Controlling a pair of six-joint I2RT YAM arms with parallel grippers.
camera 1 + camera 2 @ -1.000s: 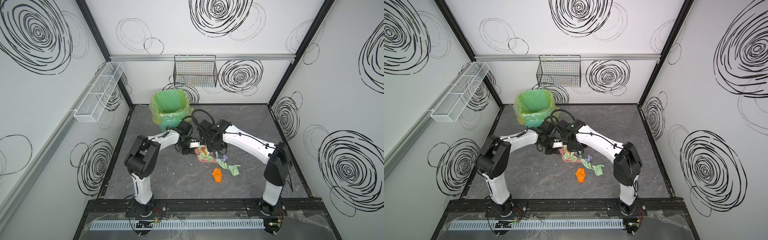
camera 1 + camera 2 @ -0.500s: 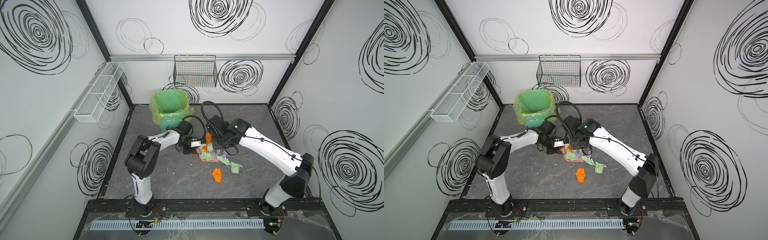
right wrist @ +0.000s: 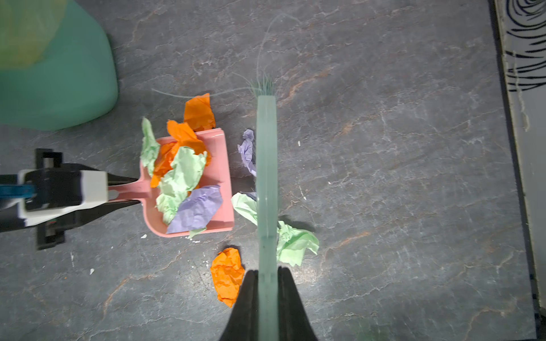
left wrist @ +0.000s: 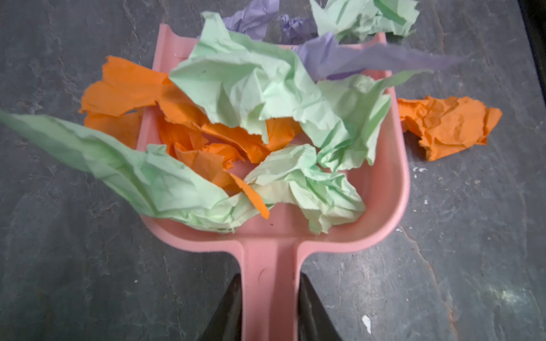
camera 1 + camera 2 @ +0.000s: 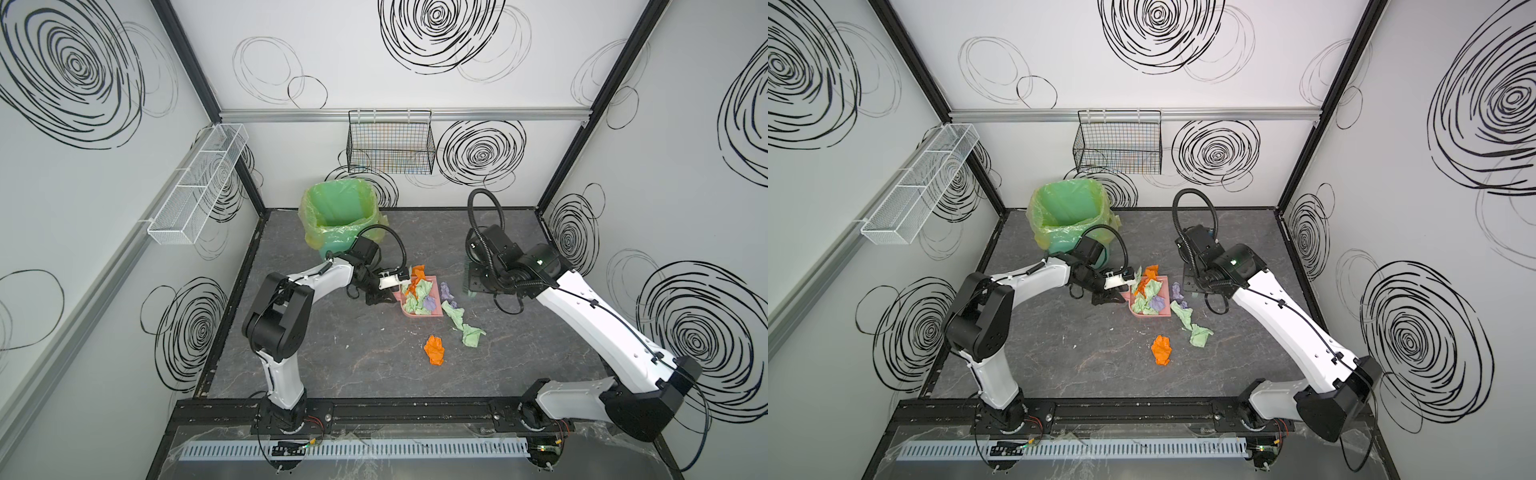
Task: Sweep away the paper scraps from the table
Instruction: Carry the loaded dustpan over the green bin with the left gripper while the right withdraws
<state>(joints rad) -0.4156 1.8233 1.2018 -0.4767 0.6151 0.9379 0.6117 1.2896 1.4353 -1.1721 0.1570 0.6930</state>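
My left gripper [image 4: 269, 277] is shut on the handle of a pink dustpan [image 4: 393, 177] that lies flat on the table [image 5: 332, 365]. Several orange, pale green and lilac paper scraps [image 4: 242, 88] are piled in the pan. My right gripper [image 3: 267, 270] is shut on a pale green brush [image 3: 266, 165], which hangs just right of the pan's mouth. Loose scraps lie on the table: an orange wad [image 5: 434, 350], a green strip [image 5: 465, 328], a lilac wad [image 3: 247, 150] against the brush, and an orange piece [image 3: 199, 113] at the pan's far corner.
A green bin with a yellow-green liner [image 5: 338, 216] stands at the back left, just behind my left wrist. A black wire basket [image 5: 390, 145] hangs on the back wall and a white mesh shelf [image 5: 195, 187] on the left wall.
My right arm has swung the brush back to the right, away from the dustpan, leaving scraps piled in the pan. The left arm and the dustpan have stayed in place.
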